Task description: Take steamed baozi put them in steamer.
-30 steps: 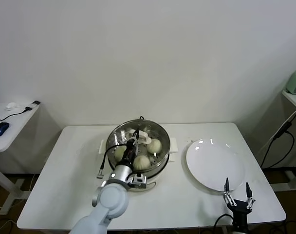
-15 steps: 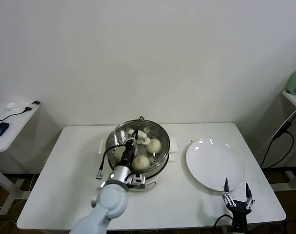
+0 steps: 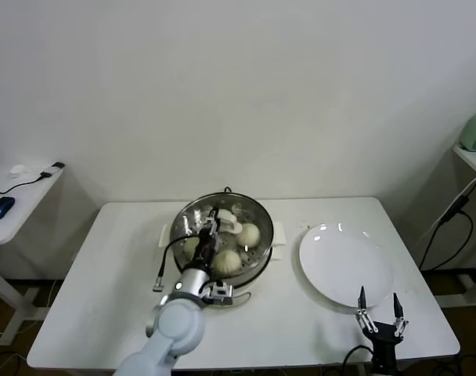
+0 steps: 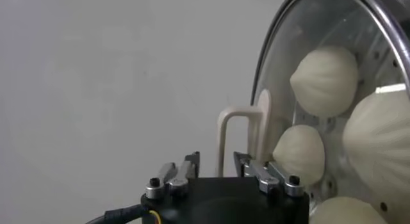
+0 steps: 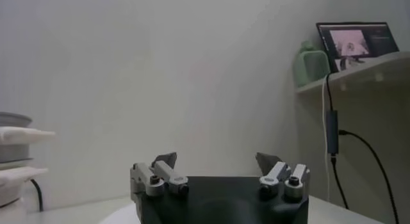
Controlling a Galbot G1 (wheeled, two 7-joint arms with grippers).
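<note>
1. The right gripper (image 3: pixel 377 307) stood at the near edge of the white table (image 3: pixel 97 298), fingers spread open and holding nothing.
2. Just beyond it lay the white plate (image 3: pixel 346 263).
3. The left gripper (image 3: pixel 209 227) was over the steamer (image 3: pixel 192 215), its fingers a little apart and gripping nothing.
4. Four steamed baozi (image 3: pixel 249 233) lay inside the steamer, on the tray, near the table's far side.
</note>
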